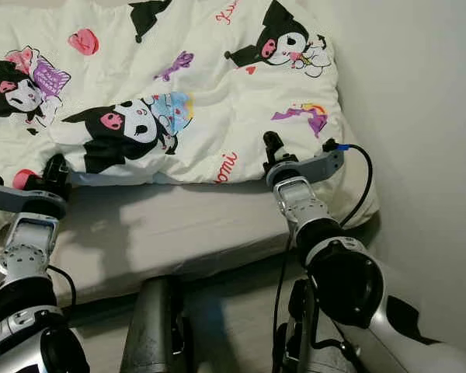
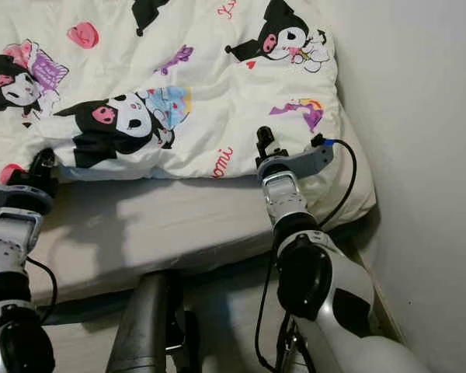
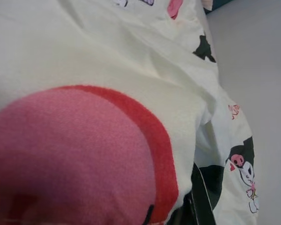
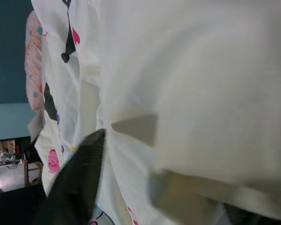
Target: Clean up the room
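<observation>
A white blanket printed with black-and-pink cartoon figures lies rumpled over the far part of the bed. Its near edge runs across the grey mattress sheet. My right gripper is at that edge on the right. One black finger lies over the cloth and a fold of blanket lies between its open jaws. On the left, my left gripper sits on the same edge beside a pink print, with the blanket pressed close to its camera.
A pale wall runs close along the bed's right side. The mattress corner sticks out under the blanket's right corner. My dark leg stands against the bed's near edge. A pink patterned pillow lies at the bed's far end.
</observation>
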Motion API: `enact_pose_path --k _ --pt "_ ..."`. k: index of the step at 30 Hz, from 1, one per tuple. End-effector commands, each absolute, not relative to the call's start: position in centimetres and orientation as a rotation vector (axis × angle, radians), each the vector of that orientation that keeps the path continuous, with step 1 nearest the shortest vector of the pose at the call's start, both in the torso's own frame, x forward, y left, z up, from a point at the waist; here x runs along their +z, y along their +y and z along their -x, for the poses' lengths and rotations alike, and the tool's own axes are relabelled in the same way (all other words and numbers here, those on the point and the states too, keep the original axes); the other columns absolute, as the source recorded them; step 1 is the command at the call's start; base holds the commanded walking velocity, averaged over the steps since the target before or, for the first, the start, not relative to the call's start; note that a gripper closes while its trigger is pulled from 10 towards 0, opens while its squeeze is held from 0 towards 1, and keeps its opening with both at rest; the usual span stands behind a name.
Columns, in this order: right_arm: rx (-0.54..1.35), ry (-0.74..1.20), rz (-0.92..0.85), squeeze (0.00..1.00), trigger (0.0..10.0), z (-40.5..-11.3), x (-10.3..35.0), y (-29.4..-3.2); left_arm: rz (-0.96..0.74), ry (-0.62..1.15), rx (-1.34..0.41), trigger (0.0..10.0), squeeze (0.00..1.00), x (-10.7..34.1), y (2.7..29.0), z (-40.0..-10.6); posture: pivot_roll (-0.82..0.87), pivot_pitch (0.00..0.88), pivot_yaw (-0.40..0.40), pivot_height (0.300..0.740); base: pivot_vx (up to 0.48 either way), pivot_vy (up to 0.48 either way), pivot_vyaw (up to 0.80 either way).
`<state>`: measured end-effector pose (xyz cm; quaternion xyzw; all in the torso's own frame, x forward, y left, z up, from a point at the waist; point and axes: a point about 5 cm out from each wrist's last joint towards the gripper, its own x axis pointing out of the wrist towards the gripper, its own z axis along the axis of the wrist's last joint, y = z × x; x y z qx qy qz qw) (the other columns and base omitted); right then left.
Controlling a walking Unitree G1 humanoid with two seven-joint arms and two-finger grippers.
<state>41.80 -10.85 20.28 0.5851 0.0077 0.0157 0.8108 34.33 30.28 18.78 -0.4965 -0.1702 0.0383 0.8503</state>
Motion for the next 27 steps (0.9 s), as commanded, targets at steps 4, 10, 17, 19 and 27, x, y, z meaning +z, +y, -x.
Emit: enact_pose_path --k 4,10,17,19,27 --pt "0.02 0.045 -1.271 0.0 0.0 -41.4 18.8 -10.8 1.043 -0.321 0.138 0.0 0.0 17.4 30.8 -33.7 0.18 0.485 0.033 0.573 0.0 0.0 0.0" --pt "0.009 0.046 -1.255 0.0 0.0 -41.3 18.3 -11.3 1.038 -0.297 0.171 0.0 0.0 16.9 31.0 -33.6 0.17 0.487 0.035 0.573 0.0 0.0 0.0" --pt "-0.008 0.053 -1.154 0.0 0.0 -41.2 17.7 -12.7 1.002 -0.263 0.201 0.0 0.0 16.3 31.7 -33.3 0.14 0.493 0.036 0.573 0.0 0.0 0.0" --pt "-0.014 0.056 -1.13 0.0 0.0 -41.1 17.4 -13.1 0.998 -0.261 0.207 0.0 0.0 16.2 31.9 -33.1 0.13 0.492 0.036 0.573 0.0 0.0 0.0" --pt "-0.065 0.065 -1.028 0.0 0.0 -40.5 15.8 -15.5 0.948 -0.237 0.231 0.0 0.0 16.0 33.2 -32.1 0.08 0.483 0.029 0.573 0.0 0.0 0.0"
